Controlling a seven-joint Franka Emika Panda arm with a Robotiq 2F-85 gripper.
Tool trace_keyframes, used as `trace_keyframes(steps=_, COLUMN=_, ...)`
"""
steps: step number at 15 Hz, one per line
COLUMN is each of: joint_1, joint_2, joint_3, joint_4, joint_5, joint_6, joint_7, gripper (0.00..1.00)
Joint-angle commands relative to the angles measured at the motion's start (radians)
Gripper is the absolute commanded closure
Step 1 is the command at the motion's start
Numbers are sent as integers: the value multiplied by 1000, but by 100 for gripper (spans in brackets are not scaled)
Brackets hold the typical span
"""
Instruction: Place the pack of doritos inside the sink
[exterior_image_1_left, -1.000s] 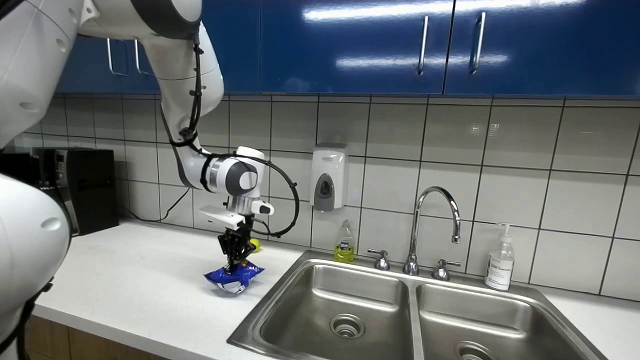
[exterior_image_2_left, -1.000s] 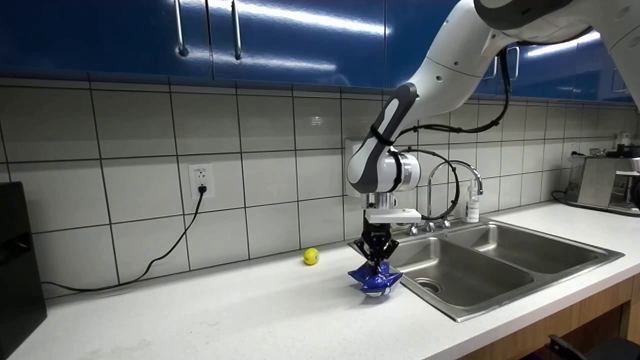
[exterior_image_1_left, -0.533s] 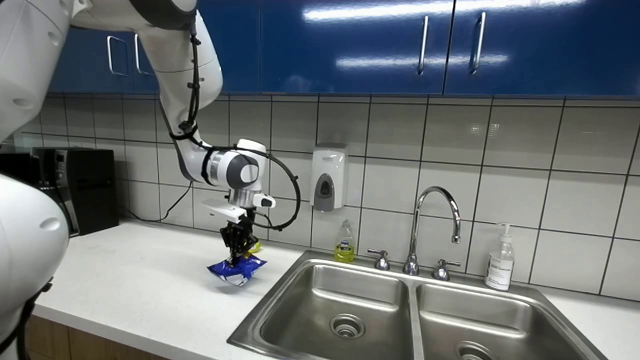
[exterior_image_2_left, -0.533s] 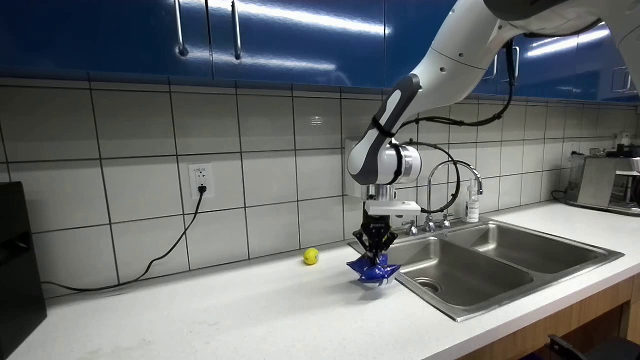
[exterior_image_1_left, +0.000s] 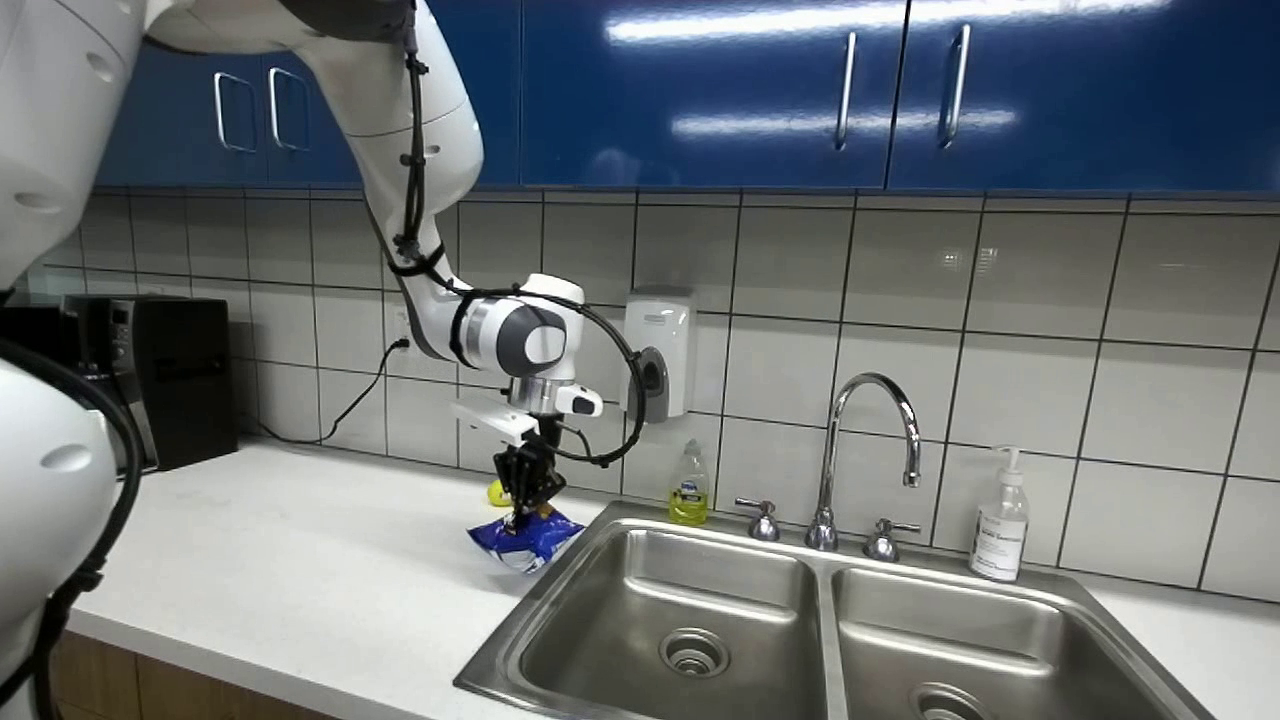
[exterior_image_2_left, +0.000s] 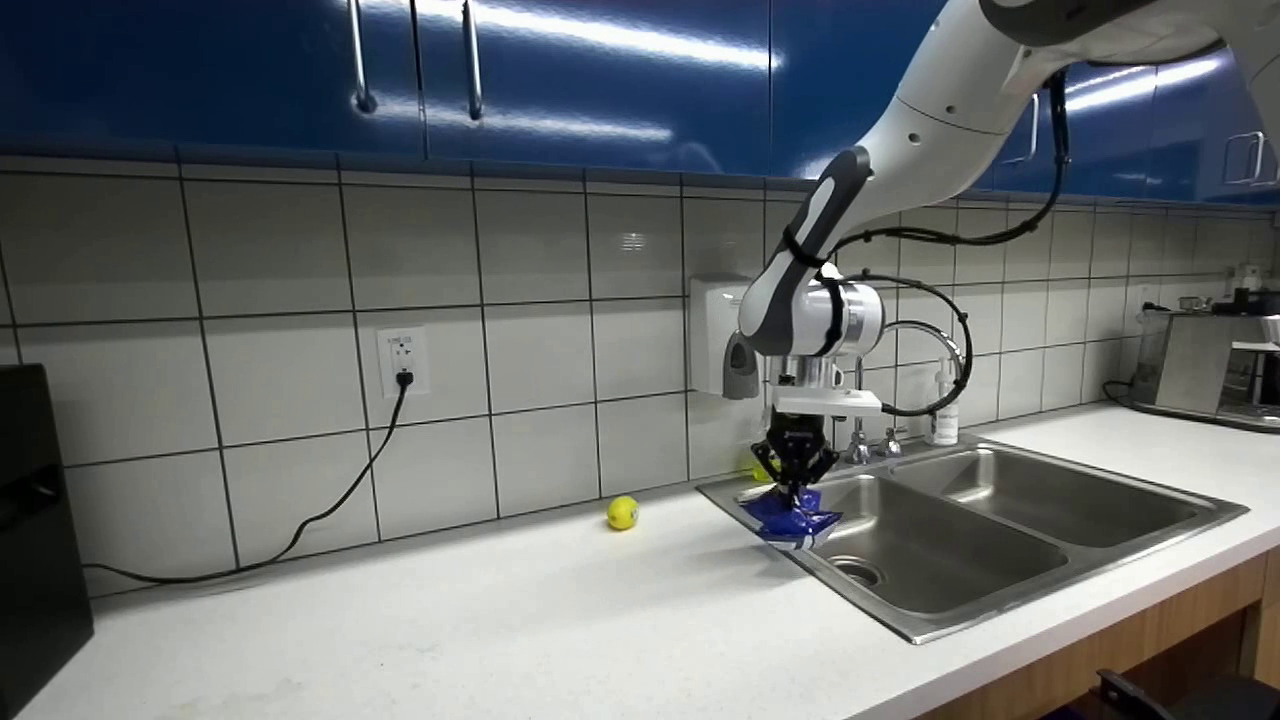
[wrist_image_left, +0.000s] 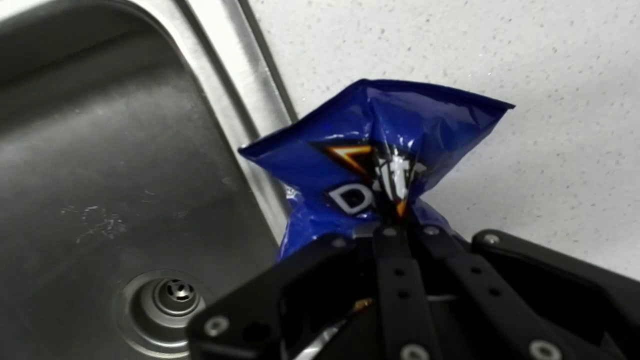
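We see the gripper pinching the Doritos bag above the counter, just beside the double-basin sink, toward the back edge. Grasp and lift, we judge, are done; carrying over the nearer basin and release remain. That basin shows a drain; near the back edge, a dish-soap bottle holds yellow liquid.

Doritos pack nearer sink, seemingly higher
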Motion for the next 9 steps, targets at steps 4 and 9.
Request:
trace_keyframes(steps=4, joint_1=-90, joint_2=-21, joint_3=-47, joint_4=-14, joint_5=39, joint_6=1, joint_7=-12, gripper=100)
trace_keyframes(steps=9, joint_1=-141, joint_2=0, joint_3=-85, joint_4=2, joint_5=53, joint_6=12, joint_7=-15, gripper=100)
